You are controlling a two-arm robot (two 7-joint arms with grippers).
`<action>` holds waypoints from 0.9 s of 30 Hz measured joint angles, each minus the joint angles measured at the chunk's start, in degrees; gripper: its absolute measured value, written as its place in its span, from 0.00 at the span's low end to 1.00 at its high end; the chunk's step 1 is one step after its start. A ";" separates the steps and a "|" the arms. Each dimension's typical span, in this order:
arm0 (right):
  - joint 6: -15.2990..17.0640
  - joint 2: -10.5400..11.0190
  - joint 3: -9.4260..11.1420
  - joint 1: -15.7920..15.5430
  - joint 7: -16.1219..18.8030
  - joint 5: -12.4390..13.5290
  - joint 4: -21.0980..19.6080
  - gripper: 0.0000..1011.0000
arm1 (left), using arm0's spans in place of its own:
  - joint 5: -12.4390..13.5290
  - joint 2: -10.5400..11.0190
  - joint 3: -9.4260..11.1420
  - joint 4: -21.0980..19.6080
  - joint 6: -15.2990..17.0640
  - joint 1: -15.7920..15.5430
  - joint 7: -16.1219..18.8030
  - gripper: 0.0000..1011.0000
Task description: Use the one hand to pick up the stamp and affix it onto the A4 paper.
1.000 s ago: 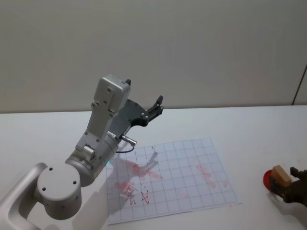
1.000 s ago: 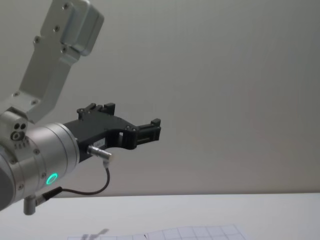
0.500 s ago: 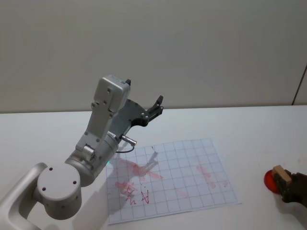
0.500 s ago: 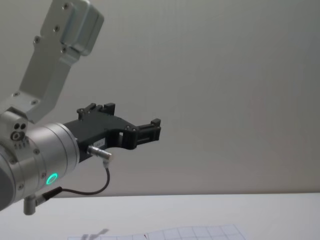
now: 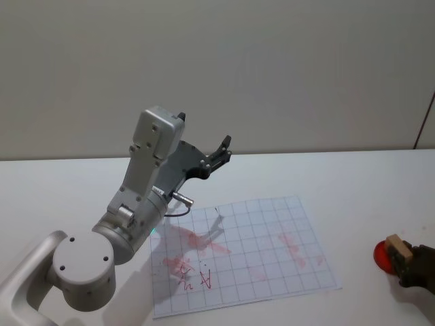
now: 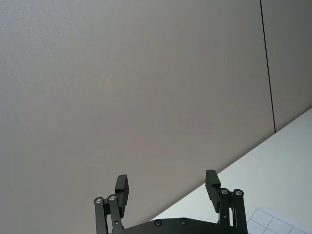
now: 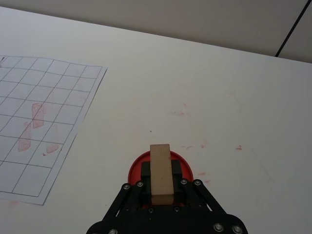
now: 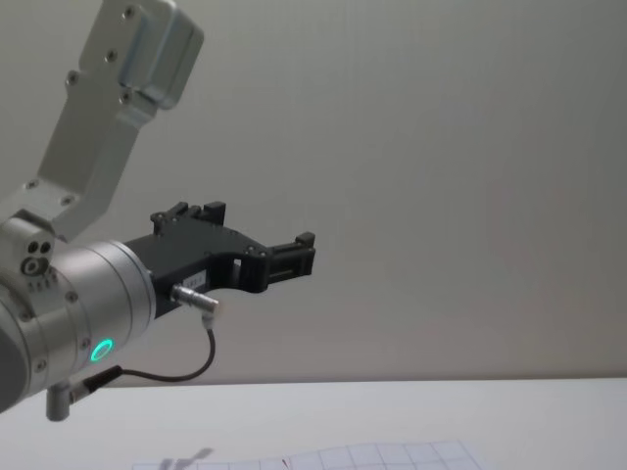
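Since a second ago the right gripper (image 7: pixel 161 171) has closed on the stamp, and more of the red pad (image 7: pixel 137 168) shows. The left arm hasn't moved.

Stamp (wooden block) is on the pad at the bottom centre of the right wrist view. The jaws are closed against its two sides. I can't tell whether its face is pressed into the pad or just clear of it.

Paper (image 5: pixel 258 234) lies well apart, in the lower centre of the head view. It has a grid and already carries red marks.

Left gripper (image 6: pixel 166 179) is parked high at mid-left, jaws spread wide and empty.

Step, as I read it: stamp gripped and inking, not yet carried. Next move: lift straight off the pad, carry it to the paper, come down flat on a clean cell and press.
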 joint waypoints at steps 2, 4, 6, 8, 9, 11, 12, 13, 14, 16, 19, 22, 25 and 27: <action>0.13 -0.02 0.00 0.04 0.04 0.05 0.02 0.22 | 0.00 0.00 0.00 0.00 0.00 0.00 0.00 0.99; 0.32 -0.06 0.01 0.10 0.09 0.13 0.08 0.22 | 0.00 0.00 0.00 0.00 0.00 0.00 0.00 0.99; 0.52 -0.10 0.01 0.13 0.11 0.18 0.13 0.22 | 0.00 0.00 0.00 0.00 0.00 0.00 0.00 0.99; 0.71 -0.17 0.02 0.15 0.12 0.24 0.24 0.22 | 0.00 0.00 0.00 0.00 0.00 0.00 0.00 0.99; 0.77 -0.20 0.01 0.15 0.12 0.25 0.29 0.22 | 0.00 0.00 0.00 0.00 0.00 0.00 0.00 0.99; 0.87 -0.28 -0.01 0.17 0.11 0.27 0.43 0.22 | 0.00 0.00 0.00 0.00 0.00 0.00 0.00 0.99; 0.91 -0.36 -0.03 0.19 0.09 0.27 0.50 0.22 | 0.00 0.00 0.00 0.00 0.00 0.00 0.00 0.99; 0.91 -0.40 -0.05 0.22 0.08 0.27 0.56 0.22 | 0.00 0.00 0.00 0.00 0.00 0.00 0.00 0.99; 0.91 -0.43 -0.07 0.25 0.07 0.27 0.61 0.22 | 0.00 0.00 0.00 0.00 0.00 0.00 0.00 0.99; 0.87 -0.59 -0.12 0.36 0.03 0.27 0.76 0.22 | 0.00 0.00 0.01 0.00 0.00 0.00 0.00 0.99; 0.44 -0.81 -0.18 0.60 -0.04 0.27 0.93 0.22 | 0.00 0.00 0.00 0.00 0.00 0.00 0.00 0.99; -0.32 -1.10 -0.19 1.04 -0.14 0.36 0.94 0.22 | 0.00 0.00 0.00 0.00 0.00 0.00 0.00 0.99; -1.07 -1.39 -0.13 1.57 -0.25 0.68 0.75 0.22 | 0.00 0.00 0.00 0.00 0.00 0.00 0.00 0.99; -1.66 -1.59 0.00 2.00 -0.28 1.08 0.34 0.22 | 0.00 0.00 0.00 0.00 0.00 0.00 0.00 0.99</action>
